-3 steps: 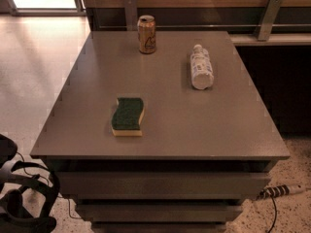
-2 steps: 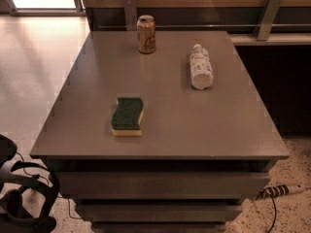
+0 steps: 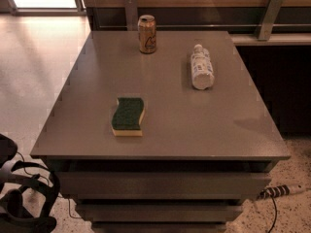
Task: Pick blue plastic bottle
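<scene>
The blue plastic bottle lies on its side at the back right of the grey table, with its white cap pointing to the far edge. It is whitish with a bluish speckled label. My gripper shows as a pale shape at the top edge, right of centre, high above the table and far from the bottle. It holds nothing that I can see.
A gold-tan drink can stands upright at the back centre. A green and yellow sponge lies front left of centre. A wooden wall with metal brackets runs behind. A striped cable lies on the floor at the right.
</scene>
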Tool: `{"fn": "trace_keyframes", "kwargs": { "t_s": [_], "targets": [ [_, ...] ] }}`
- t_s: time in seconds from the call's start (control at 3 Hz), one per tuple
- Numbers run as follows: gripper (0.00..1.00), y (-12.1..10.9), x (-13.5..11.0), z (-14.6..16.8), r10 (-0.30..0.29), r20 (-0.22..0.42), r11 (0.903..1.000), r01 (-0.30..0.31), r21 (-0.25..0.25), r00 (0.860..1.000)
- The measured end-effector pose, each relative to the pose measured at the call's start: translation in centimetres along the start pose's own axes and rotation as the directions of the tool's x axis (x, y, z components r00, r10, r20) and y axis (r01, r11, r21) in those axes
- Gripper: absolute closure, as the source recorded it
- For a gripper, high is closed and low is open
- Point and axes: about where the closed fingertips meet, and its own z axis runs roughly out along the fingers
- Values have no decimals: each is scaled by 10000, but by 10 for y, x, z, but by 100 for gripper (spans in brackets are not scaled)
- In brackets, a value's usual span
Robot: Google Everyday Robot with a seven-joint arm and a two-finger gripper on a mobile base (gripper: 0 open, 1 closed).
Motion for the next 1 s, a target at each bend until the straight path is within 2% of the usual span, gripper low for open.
{"fn": "trace_keyframes", "kwargs": {
  "t_s": [0.33,0.67,1.0],
  "targets": [
    [0,2,-35,38,1368,80,9906,-1368,-62,9906],
    [0,18,-57,80,2678,55,9622,-2672,-524,9634],
    [0,35,-63,117,3841,-238,9179,-3845,-985,9230]
  ]
}}
